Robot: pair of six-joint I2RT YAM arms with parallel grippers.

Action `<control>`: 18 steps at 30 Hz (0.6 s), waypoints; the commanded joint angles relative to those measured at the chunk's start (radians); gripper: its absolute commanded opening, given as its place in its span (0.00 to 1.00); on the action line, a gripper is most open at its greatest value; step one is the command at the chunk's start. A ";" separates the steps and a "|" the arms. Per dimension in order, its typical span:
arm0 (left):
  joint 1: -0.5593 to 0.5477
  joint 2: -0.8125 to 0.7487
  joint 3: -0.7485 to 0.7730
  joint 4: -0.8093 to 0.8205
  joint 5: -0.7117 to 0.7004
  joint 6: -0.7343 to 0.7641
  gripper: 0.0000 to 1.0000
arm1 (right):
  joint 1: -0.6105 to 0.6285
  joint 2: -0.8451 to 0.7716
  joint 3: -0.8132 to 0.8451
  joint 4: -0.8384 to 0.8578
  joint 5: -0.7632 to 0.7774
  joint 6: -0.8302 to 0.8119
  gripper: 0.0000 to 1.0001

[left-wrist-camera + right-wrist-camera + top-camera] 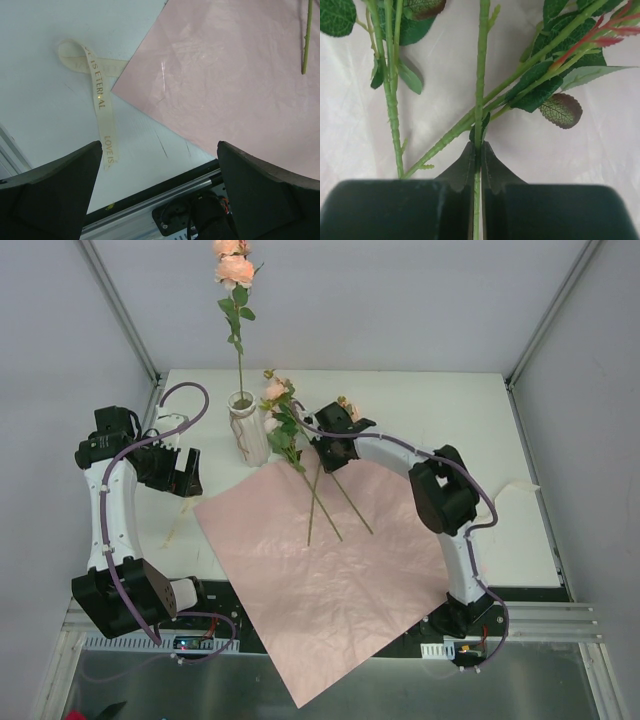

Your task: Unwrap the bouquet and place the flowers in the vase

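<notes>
Pink paper (320,580) — cream ribbon (99,95), gold lettering — peach roses (235,268), green stems (482,75).

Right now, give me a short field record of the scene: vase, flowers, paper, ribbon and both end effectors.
vase: upright, one rose standing in it
remaining flowers: stems lying on the paper, heads beside the vase
paper: spread flat, pink side up
ribbon: loose on the table, left of the paper
left end effector: open, empty
right end effector: shut on one green stem
</notes>
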State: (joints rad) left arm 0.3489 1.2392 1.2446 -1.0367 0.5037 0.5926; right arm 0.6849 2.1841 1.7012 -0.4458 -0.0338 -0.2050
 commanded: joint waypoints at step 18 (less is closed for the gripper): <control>0.018 -0.055 0.041 -0.057 0.030 0.024 0.99 | 0.024 -0.572 -0.045 0.139 -0.032 0.128 0.01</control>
State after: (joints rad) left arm 0.3492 1.2125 1.2564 -1.0588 0.5049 0.5957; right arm 0.6880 1.6817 1.6379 -0.3702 -0.0322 -0.1097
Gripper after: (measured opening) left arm 0.992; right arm 0.033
